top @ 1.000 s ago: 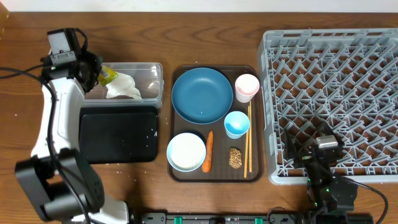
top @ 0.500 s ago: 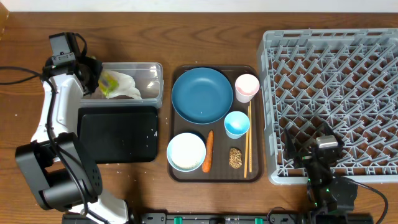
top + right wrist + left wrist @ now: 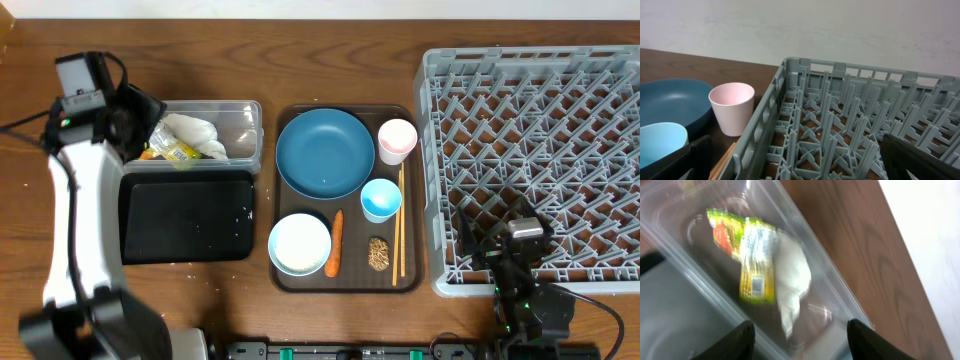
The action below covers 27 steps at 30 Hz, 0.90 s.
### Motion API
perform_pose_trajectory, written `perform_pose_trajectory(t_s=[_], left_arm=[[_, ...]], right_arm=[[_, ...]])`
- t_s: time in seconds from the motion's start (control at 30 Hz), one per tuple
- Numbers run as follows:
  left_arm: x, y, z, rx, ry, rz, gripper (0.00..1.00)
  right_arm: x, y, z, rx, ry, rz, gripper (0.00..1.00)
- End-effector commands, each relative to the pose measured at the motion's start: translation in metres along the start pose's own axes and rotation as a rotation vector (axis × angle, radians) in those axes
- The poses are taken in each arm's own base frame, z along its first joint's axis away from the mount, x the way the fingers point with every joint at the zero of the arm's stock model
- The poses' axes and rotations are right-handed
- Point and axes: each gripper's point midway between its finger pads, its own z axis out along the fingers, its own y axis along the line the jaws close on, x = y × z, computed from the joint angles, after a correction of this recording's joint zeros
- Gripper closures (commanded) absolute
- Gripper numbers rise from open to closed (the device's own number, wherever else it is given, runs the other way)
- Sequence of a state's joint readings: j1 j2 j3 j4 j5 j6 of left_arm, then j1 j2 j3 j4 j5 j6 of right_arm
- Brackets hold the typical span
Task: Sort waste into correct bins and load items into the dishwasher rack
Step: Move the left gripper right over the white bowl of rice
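The left jaws are parted and hold nothing. Their 2 dark fingertips [image 3: 742, 340] show at the bottom of the left wrist view, with only the clear tub [image 3: 832, 292] in the gap between them. I cannot tell whether they touch its rim.

The yellow-green wrapper [image 3: 756, 262] lies loose in the tub. It is flattened, with an orange-red patch at 1 end and a small white label near the other. It lies ahead of the gap, nearer the left fingertip and clear of both. Its long edge overlaps the crumpled white napkin [image 3: 790, 280] beside it. From overhead, the wrapper is at the tub's front-left corner, just beside the left arm [image 3: 85, 200], and the napkin is nearer the middle.

The black tray [image 3: 190, 215] lies against the tub's near side, with a few white specks on it.

The right jaws are spread wide and empty, low over the near corner of the grey rack [image 3: 840, 125].

On the brown serving tray [image 3: 290, 112], between the tub and the rack, are:
- the dark-blue plate [image 3: 325, 152]
- the pink cup [image 3: 397, 140]
- the light-blue cup [image 3: 381, 198]
- the bowl [image 3: 299, 243]
- the carrot [image 3: 335, 242]
- the seedy lump [image 3: 378, 253]
- the 2 chopsticks [image 3: 399, 225]

All of it is on the wooden desk [image 3: 340, 70].
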State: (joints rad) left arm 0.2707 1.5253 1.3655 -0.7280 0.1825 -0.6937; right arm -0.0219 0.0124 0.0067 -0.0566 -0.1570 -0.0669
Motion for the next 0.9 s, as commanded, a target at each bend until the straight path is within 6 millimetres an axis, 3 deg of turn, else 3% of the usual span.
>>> perform_pose_trajectory(t_s=[0.0,0.17,0.37,0.47,0.6,0.87], left_arm=[[0.029,-0.010,-0.030,0.075,0.078,0.134,0.40],[0.075,0.001,-0.058,0.029,0.191,0.237,0.41],[0.135,0.010,-0.071,-0.034,0.368,0.420,0.44],[0.160,0.020,-0.075,-0.088,0.434,0.508,0.53],[0.178,0.032,-0.080,-0.174,0.458,0.608,0.59],[0.208,0.032,-0.081,-0.204,0.477,0.764,0.72]], right_arm=[[0.001,0.002,0.000,-0.009,0.001,-0.013,0.01],[0.001,0.002,0.000,-0.009,0.001,-0.013,0.01],[0.001,0.002,0.000,-0.009,0.001,-0.013,0.01],[0.001,0.002,0.000,-0.009,0.001,-0.013,0.01],[0.001,0.002,0.000,-0.009,0.001,-0.013,0.01],[0.001,0.002,0.000,-0.009,0.001,-0.013,0.01]])
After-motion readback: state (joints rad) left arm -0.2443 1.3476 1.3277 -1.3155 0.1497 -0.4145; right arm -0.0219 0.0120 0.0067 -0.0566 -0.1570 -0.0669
